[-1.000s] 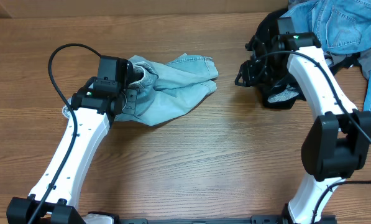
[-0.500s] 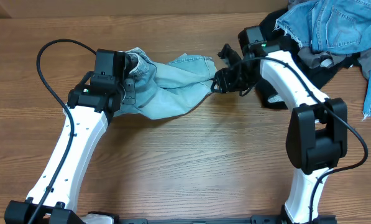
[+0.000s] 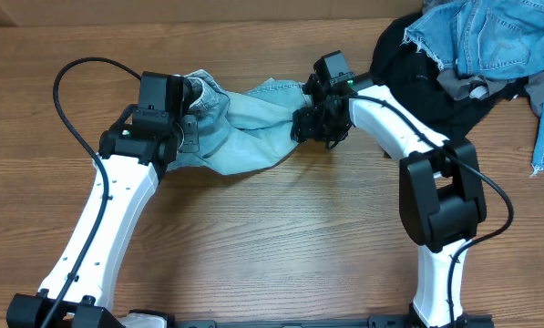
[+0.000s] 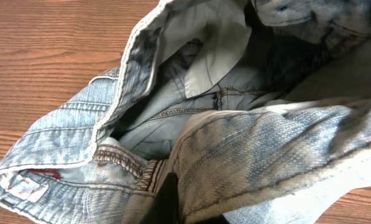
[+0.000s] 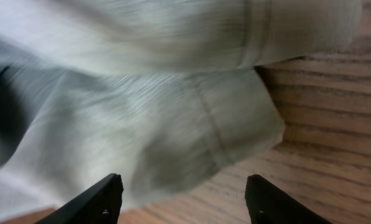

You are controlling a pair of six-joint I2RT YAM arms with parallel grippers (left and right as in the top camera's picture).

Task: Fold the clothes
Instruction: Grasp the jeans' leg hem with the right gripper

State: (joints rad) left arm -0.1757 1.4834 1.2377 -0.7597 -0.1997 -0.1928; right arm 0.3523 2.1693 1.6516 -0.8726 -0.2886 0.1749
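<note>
The pale trousers [image 3: 253,128] lie bunched near the worktop's [image 3: 272,237] far edge, waistband apparently pinched in the left tool [image 3: 193,93], with the right tool [image 5: 185,199] spread wide over the leg hem, so this looks like the flattening step, and the next move would be to close on that hem and pull it right.

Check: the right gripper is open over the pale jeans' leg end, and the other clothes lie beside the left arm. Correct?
No. The overhead view shows the other clothes beside the right arm; the right gripper is open over the pale jeans' leg end.
</note>
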